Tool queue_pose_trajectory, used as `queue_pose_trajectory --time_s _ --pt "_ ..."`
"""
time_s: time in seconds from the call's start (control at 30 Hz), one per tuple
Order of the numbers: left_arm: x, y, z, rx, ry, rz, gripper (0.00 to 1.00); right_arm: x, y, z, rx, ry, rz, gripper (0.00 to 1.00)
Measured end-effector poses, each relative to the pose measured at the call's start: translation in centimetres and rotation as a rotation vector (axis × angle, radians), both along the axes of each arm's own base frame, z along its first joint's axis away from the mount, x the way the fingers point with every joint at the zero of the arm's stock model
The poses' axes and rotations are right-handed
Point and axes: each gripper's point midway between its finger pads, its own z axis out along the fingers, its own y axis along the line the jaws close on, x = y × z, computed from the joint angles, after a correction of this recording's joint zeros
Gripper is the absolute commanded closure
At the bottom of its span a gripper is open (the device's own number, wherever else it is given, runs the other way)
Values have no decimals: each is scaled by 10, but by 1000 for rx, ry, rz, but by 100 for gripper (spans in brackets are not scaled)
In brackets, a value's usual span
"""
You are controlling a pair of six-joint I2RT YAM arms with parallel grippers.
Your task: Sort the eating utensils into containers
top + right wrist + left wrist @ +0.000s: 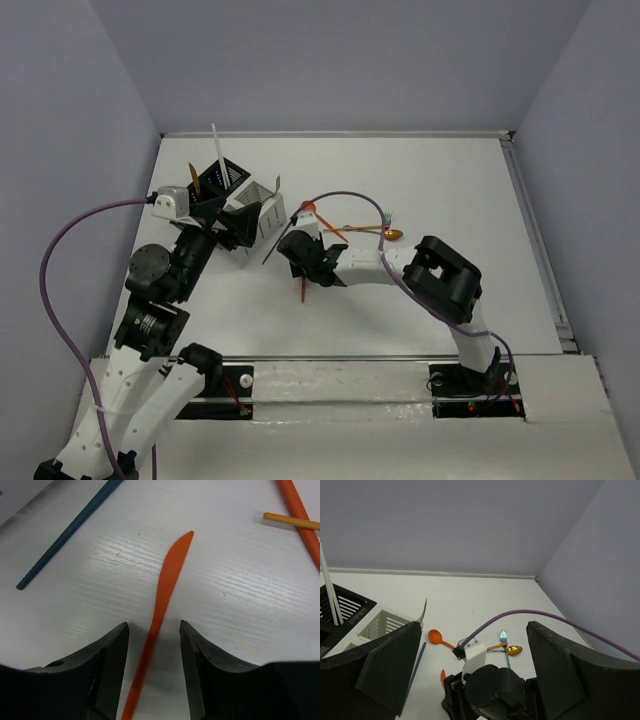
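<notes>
An orange knife (167, 580) lies flat on the table, its handle running between the fingers of my right gripper (152, 630). The jaws are open, with a gap on each side of the handle. From above, that gripper (300, 258) hovers low over the knife (305, 290). The black container (212, 180) holds a white stick (217, 150) and a gold utensil. The white container (262, 200) stands beside it. My left gripper (250, 222) sits open and empty just in front of them. An orange spoon (436, 636), a gold spoon (514, 650) and a teal fork (503, 636) lie on the table.
A dark teal stick (70, 527) lies to the left of the knife. An orange handle (300, 515) and a yellow stick (290, 521) lie to its right. A purple cable (345, 195) arcs over the right arm. Grey walls close off the back and both sides.
</notes>
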Motion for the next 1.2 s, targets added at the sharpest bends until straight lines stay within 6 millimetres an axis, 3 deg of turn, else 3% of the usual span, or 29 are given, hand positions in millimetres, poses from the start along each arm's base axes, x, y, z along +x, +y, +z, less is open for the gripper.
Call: queue_pose_trajectory --time_s 0.23,0.57,0.67,0.87,0.93,1.2 --pt "1 0 -1 1 2 -1 1 -10 -19 -1 -19 6 0 49" --pt "3 -1 -3 5 12 -1 1 -40 -44 -3 -21 56 42 51" --pt "4 -2 -5 7 17 -1 1 -45 -43 -4 -33 61 54 66" --pt "7 -3 -8 11 28 -1 1 -54 -47 -6 -39 68 68 80" --pt "7 -3 -8 9 29 -2 1 -56 -47 -5 -36 70 72 92" --pt "10 -8 -13 8 53 -18 1 -62 -54 -4 -6 68 77 93"
